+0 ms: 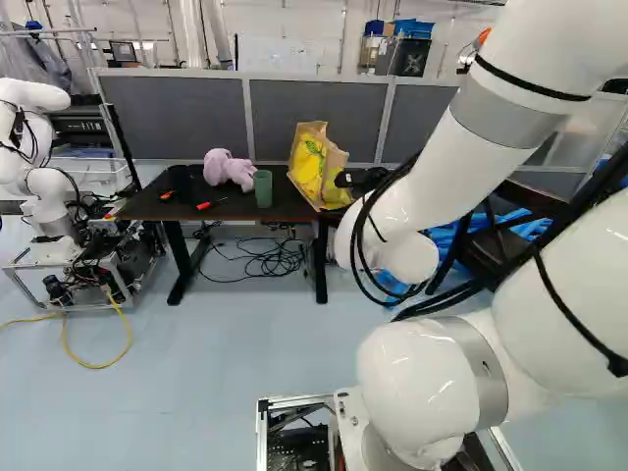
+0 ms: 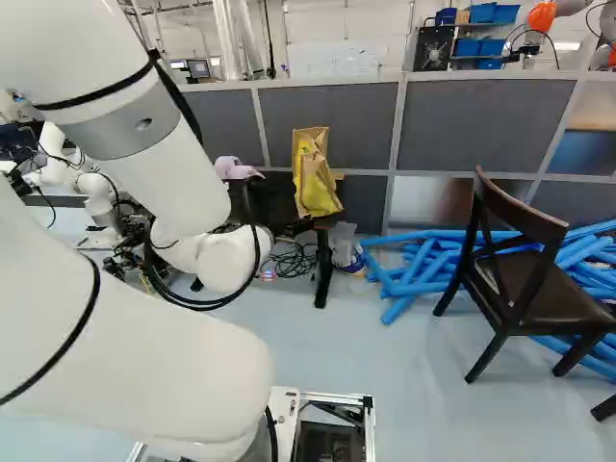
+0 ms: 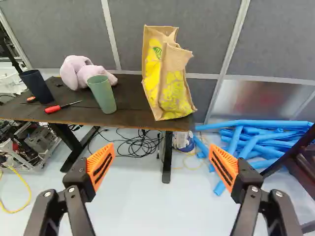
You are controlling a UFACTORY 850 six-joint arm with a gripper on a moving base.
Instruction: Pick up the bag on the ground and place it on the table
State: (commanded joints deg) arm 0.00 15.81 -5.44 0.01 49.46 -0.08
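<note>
You can read no word, number or sign in any of the three views. Shopping bag (image 3: 170, 86): yellow printed face, green emblem near its top, lettering unresolved. Tub (image 3: 183, 143) on the floor: label on its side, too small for you to read. White panel (image 1: 287, 53) on the back wall: faint marks, illegible.

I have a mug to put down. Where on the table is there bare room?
The widest bare patch lies between the green cup and the bag, reaching the front edge of the table. It is crowded where the pink plush thing sits close behind that cup, and around the dark cup and red-handled screwdriver.
</note>
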